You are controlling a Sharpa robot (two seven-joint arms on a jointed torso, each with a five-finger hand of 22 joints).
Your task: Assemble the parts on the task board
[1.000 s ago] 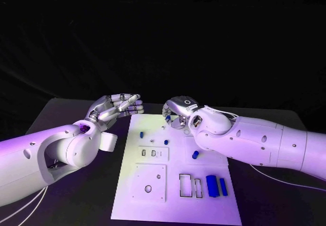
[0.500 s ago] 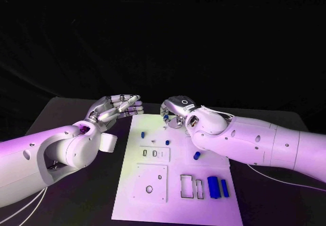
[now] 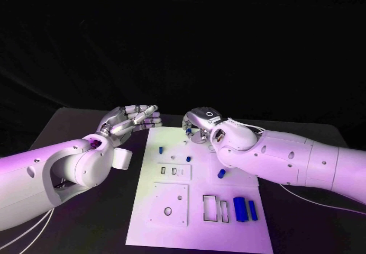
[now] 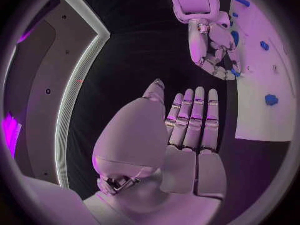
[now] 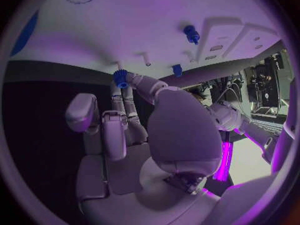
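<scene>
The white task board (image 3: 200, 233) lies in the middle of the black table. My right hand (image 3: 200, 127) hovers over its far end and pinches a small blue toothed part (image 3: 188, 130) at its fingertips; the right wrist view shows this part (image 5: 120, 78) just above the board (image 5: 156, 20). My left hand (image 3: 129, 121) is raised beside the board's far left corner, fingers straight and holding nothing, as the left wrist view (image 4: 187, 130) confirms. Loose blue parts lie on the board: a small one (image 3: 161, 150), another (image 3: 221, 173), and two long bars (image 3: 239, 208).
Rectangular recesses (image 3: 173, 171) and open slots (image 3: 213, 207) sit in the board's middle and near end, with a square plate (image 3: 167, 203) at the near left. Thin white pegs (image 5: 145, 59) stand near my right fingertips. Black table (image 3: 69, 132) surrounds the board.
My right hand and forearm have shifted slightly over the board's far end, still pinching the blue part. The left hand has stayed where it was.
</scene>
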